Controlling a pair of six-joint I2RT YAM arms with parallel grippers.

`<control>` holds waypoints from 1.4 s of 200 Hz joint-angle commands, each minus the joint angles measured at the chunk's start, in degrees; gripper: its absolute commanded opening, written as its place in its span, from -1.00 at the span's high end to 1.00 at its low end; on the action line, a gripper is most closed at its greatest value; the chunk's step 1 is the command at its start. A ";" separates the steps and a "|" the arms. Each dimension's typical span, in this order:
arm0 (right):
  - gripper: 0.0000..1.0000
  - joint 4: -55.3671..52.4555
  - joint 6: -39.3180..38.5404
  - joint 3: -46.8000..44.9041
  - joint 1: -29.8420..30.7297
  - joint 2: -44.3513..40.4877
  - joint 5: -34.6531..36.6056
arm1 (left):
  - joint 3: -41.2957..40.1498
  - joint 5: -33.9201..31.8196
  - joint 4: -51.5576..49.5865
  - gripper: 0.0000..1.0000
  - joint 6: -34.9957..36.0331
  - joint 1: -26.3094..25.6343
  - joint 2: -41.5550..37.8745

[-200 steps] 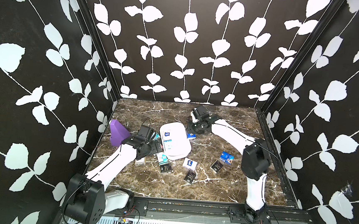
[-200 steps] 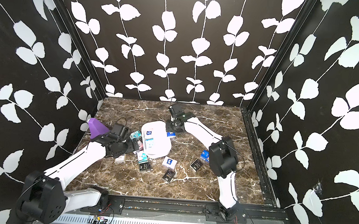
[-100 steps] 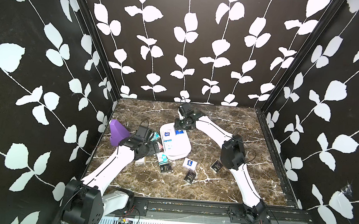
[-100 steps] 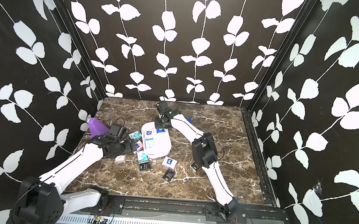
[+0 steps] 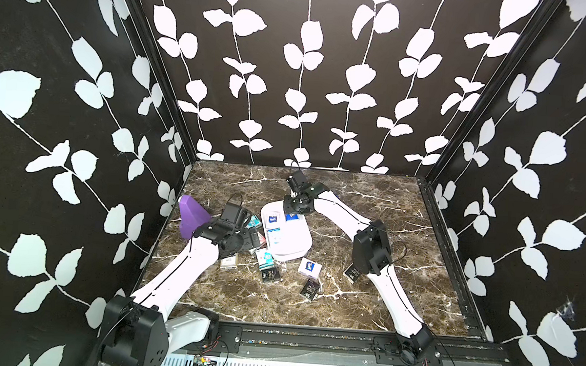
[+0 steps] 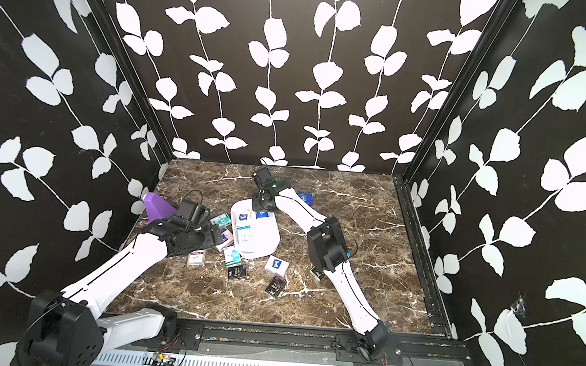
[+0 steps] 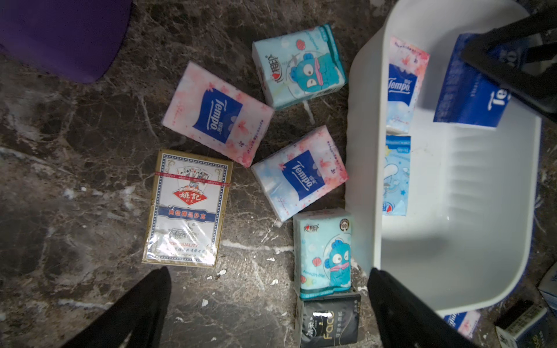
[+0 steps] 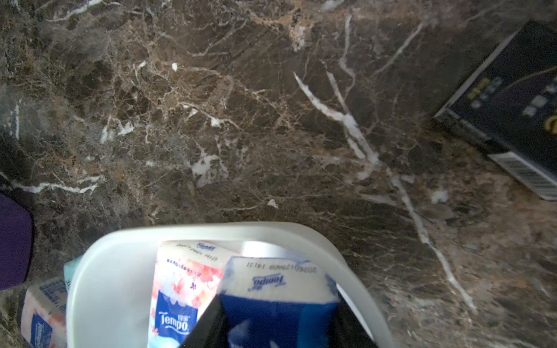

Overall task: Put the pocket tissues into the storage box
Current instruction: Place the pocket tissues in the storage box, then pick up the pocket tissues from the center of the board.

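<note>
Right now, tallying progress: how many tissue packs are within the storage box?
3. A pink Tempo pack and a pale blue cartoon pack lie along one wall of the storage box; a dark blue pack is in the right gripper, inside the rim.

I've got the storage box (image 5: pixel 296 242), a shallow white bin with rounded corners, sitting upright and open, with a blossom-print Tempo pack (image 7: pixel 402 87) and a pale blue cartoon pack (image 7: pixel 396 174) end to end along one long wall inside. A dark blue Tempo pack (image 8: pixel 278 280) is pinched in the right gripper (image 8: pixel 277 328) within the box's far end. Outside that same long wall I see a teal cartoon pack (image 7: pixel 300 66), a pink Tempo pack (image 7: pixel 218 113), a pink-and-blue Tempo pack (image 7: pixel 300 176), a second teal pack (image 7: pixel 324 253) and a black Face pack (image 7: pixel 330 319), while a white blue-labelled pack (image 5: pixel 309 268) and another black pack (image 5: pixel 310 289) lie off the box's near end
</note>
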 commanded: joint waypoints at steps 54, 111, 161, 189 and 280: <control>-0.16 4.19 6.10 5.09 1.12 4.15 -2.38 | 1.22 -1.60 -3.63 -0.98 1.76 0.68 -2.84; -0.34 10.37 7.88 2.45 0.64 -1.56 -6.15 | 1.35 -0.19 -2.07 -0.98 0.93 0.73 -2.21; -0.44 11.30 3.96 -5.61 0.00 -11.55 -7.36 | 2.72 2.31 -0.36 -0.97 1.07 0.73 0.03; -0.48 12.02 0.89 -16.05 -0.92 -19.73 -6.09 | 3.88 5.00 0.62 -0.98 0.67 0.72 2.14; -0.62 5.52 3.74 -32.93 -11.47 -29.46 3.08 | 6.07 8.77 1.81 -0.98 -1.11 0.70 6.35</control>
